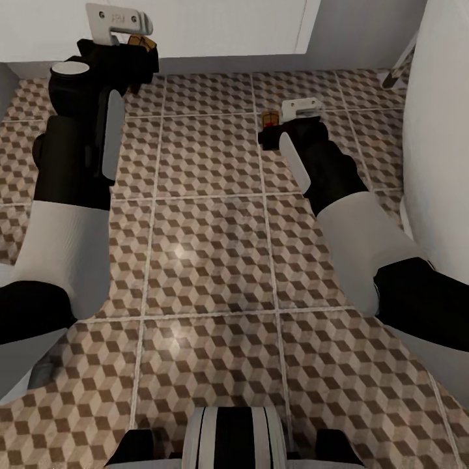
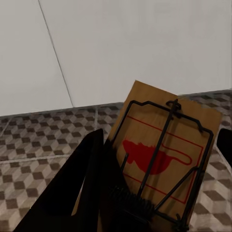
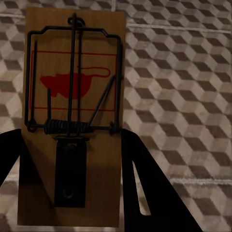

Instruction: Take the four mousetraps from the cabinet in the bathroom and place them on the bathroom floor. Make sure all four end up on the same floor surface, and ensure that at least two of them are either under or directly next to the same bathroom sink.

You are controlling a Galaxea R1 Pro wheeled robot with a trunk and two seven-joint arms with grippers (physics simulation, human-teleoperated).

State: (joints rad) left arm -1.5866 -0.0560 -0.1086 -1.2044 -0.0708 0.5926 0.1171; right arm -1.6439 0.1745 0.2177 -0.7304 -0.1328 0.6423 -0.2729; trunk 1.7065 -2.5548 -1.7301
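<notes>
Each gripper carries one mousetrap, a brown wooden board with black wire and a red mouse print. My left gripper (image 1: 133, 51) is shut on a mousetrap (image 1: 141, 42) at the far left, just in front of a white unit. The left wrist view shows that mousetrap (image 2: 162, 154) tilted between the dark fingers (image 2: 84, 188) of the left gripper (image 2: 159, 145). My right gripper (image 1: 268, 132) is shut on a second mousetrap (image 1: 270, 119) above the bathroom floor (image 1: 208, 254). The right gripper (image 3: 71, 140) holds its mousetrap (image 3: 72, 72) flat-faced over the tiles. The sink is out of view.
A white panelled unit front (image 1: 221, 29) with a grey plinth runs along the far edge of the floor. A tall white rounded fixture (image 1: 440, 130) stands close on the right. My base (image 1: 234, 440) is at the near edge, with open cube-patterned tiles between the arms.
</notes>
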